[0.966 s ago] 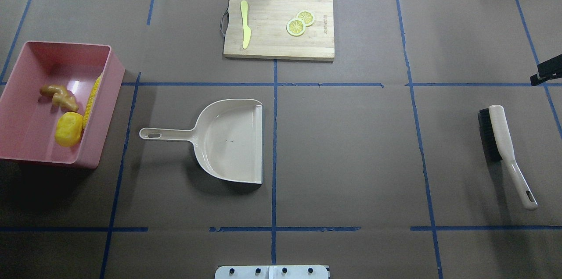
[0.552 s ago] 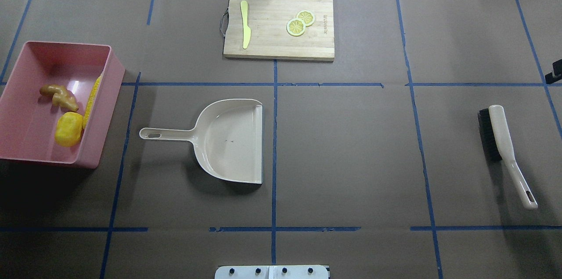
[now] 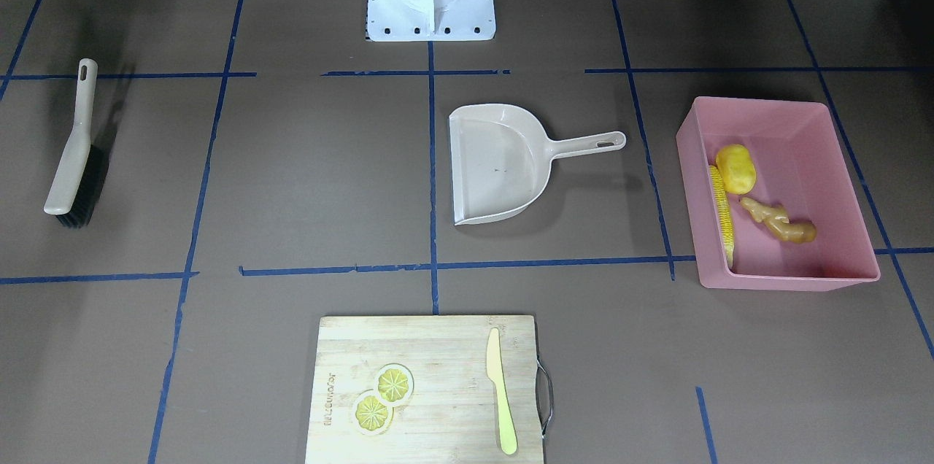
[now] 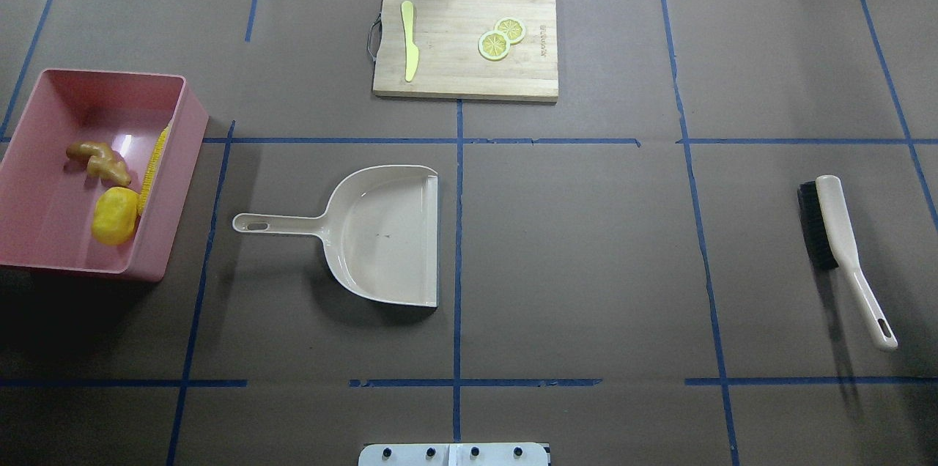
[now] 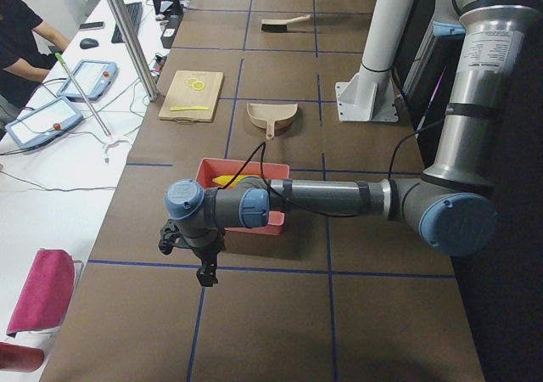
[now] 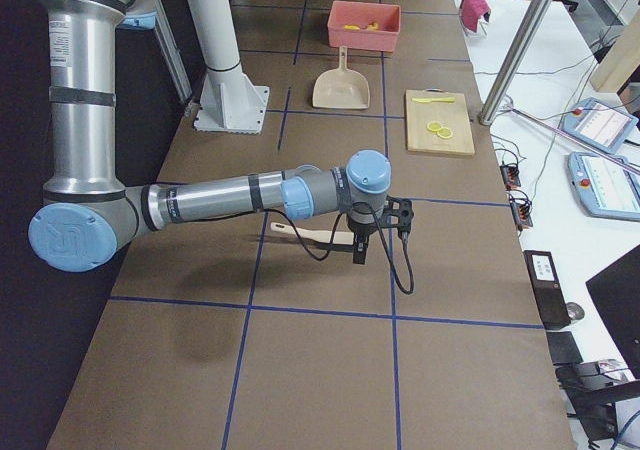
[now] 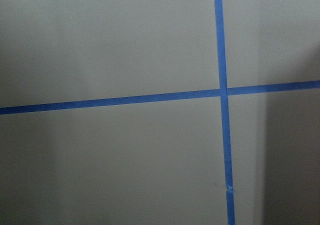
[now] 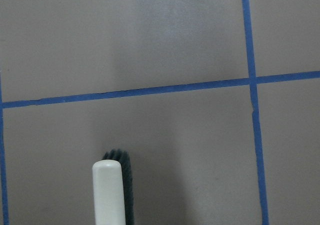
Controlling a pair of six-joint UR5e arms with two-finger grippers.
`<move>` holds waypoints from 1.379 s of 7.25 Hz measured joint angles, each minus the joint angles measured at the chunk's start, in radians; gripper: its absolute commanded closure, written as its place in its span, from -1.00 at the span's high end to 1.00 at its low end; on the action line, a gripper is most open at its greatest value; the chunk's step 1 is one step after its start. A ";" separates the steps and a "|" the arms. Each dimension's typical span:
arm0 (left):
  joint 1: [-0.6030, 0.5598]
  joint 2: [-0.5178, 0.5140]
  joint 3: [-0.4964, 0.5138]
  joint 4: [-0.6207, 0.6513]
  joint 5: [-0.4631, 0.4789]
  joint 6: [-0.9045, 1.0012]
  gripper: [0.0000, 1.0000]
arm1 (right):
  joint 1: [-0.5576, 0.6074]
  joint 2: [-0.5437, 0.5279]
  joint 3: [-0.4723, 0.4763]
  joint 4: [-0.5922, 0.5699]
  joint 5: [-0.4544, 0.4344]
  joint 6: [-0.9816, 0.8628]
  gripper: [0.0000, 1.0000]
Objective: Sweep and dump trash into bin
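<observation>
- Trash all inside pink bin (image 4: 179, 180) at table's (image 4: 586, 261) left end: corn cob (image 4: 152, 167) along wall nearest dustpan, yellow lump (image 4: 115, 215) against it, ginger root (image 4: 99, 162) just beside.
- Beige dustpan (image 4: 381, 235) flat mid-table, handle twd bin, apart from it.
- Brush (image 4: 843, 246) lies on right side, well apart.
- Cutting board (image 4: 469, 78) at far edge w/ knife (image 4: 410, 41) + 2 lemon slices (image 4: 501, 39).
- Left fingers (image 5: 206, 274) hang over bare table beyond bin's outer end; gap: can't tell.
- Right fingers (image 6: 358, 250) near brush, not touching; gap: can't tell.
</observation>
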 measured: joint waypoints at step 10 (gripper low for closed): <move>-0.001 0.055 -0.049 0.006 -0.044 -0.078 1.00 | 0.138 -0.015 -0.100 -0.114 -0.033 -0.140 1.00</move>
